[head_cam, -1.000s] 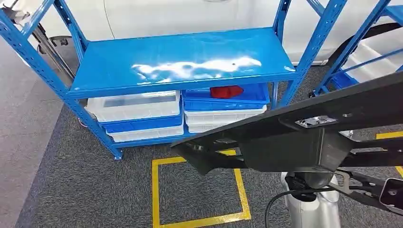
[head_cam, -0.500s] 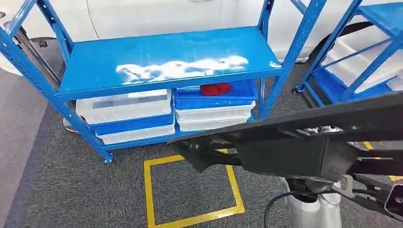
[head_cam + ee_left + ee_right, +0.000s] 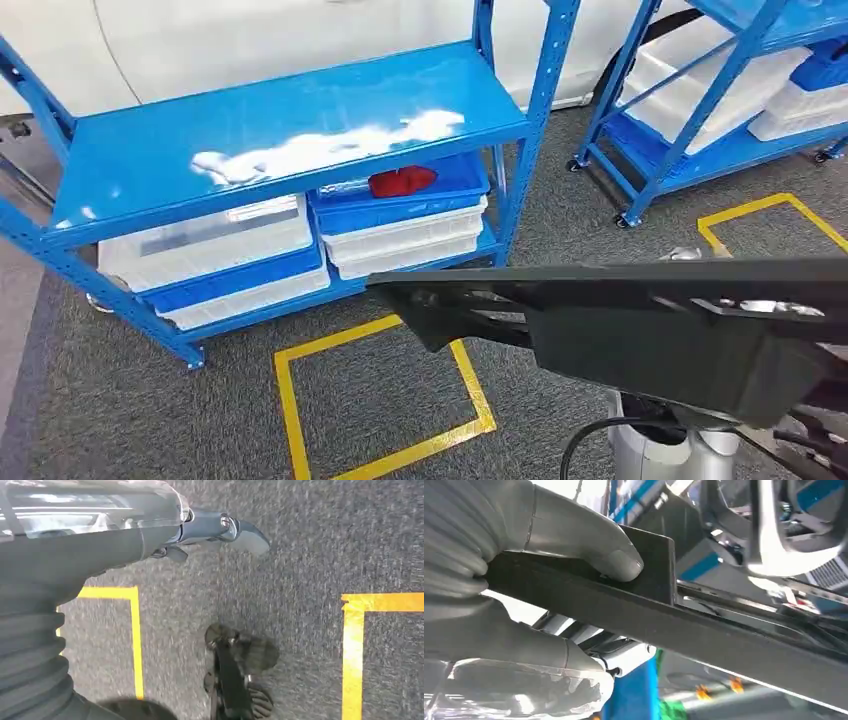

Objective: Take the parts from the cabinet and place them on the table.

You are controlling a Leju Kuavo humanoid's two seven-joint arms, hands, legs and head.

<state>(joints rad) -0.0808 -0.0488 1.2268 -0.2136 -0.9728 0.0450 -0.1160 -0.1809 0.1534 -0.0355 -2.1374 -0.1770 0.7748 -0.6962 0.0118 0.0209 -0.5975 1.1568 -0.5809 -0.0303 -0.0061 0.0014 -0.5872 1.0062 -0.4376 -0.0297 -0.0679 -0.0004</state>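
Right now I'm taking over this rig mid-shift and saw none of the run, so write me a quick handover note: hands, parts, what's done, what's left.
Right hand: grips a long black part, thumb pressed on its flat face; the part spans the head view in front of the robot.
Left hand: holds nothing, hangs over the grey carpet near the yellow floor tape.
Blue cabinet: top shelf bare; stacked white and blue bins below, a red item in the upper blue bin.
Done: one part is off the cabinet and in hand.
Left: carry it to the table and set it down, then fetch any remaining parts.
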